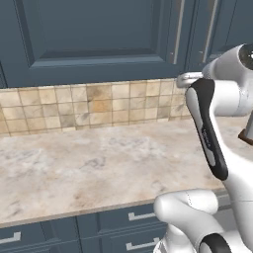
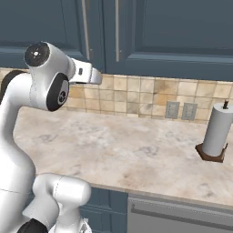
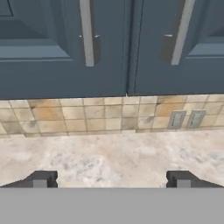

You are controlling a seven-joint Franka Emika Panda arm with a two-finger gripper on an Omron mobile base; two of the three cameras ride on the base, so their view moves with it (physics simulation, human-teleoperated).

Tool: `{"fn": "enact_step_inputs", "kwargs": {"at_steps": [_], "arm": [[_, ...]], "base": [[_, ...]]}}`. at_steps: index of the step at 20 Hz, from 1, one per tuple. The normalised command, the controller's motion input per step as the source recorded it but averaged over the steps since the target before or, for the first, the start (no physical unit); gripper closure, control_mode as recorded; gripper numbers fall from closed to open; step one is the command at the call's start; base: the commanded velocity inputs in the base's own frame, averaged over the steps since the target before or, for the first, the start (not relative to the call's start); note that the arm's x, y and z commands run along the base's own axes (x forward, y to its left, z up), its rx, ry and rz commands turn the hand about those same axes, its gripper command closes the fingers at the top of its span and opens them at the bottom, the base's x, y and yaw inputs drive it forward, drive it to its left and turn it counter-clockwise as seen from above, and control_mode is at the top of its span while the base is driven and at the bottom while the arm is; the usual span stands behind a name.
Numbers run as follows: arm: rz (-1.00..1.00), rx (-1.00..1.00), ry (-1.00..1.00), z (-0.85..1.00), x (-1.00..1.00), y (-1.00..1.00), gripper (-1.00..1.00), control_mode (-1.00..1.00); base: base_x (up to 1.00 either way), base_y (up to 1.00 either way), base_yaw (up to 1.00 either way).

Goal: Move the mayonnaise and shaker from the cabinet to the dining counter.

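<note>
While the gripper (image 3: 112, 179) stood wide open and empty facing the closed cabinet (image 3: 65, 48), squaring on its bar handle (image 3: 86, 33) seemed advisable.

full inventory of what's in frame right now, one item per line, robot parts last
cabinet: two doors showing, dark blue-grey, shut, above the tiles
bar handles: two, silver, vertical, flanking the door seam
tile backsplash: one band, tan, under the cabinet
counter: one, beige marble-look, below the tiles
wall outlets: two, grey, on the tiles
paper towel roll: one, white on a brown stand, right end of the counter
drawers: several, blue-grey, short silver handles, under the counter
gripper: one, dark tips, open, holding nothing, facing the cabinet
</note>
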Motion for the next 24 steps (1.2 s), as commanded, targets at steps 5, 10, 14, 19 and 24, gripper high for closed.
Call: {"fn": "enact_step_inputs", "kwargs": {"at_steps": [5,10,14,19,24], "arm": [[-0.02,0.00,-0.17,0.64,-0.02,-0.38,-1.00,-1.00],[0.00,0.00,-0.06,0.58,-0.01,-0.44,-1.00,-1.00],[0.00,0.00,0.00,0.34,0.00,-0.41,-1.00,-1.00],[0.00,0.01,0.00,0.08,0.08,-0.31,-1.00,-1.00],[0.00,0.05,0.00,0.00,0.24,-0.08,-1.00,-1.00]], "base": [[0.00,0.00,0.00],[0.00,0.00,0.00],[0.00,0.00,0.00],[0.00,0.00,0.00],[0.00,0.00,0.00]]}}
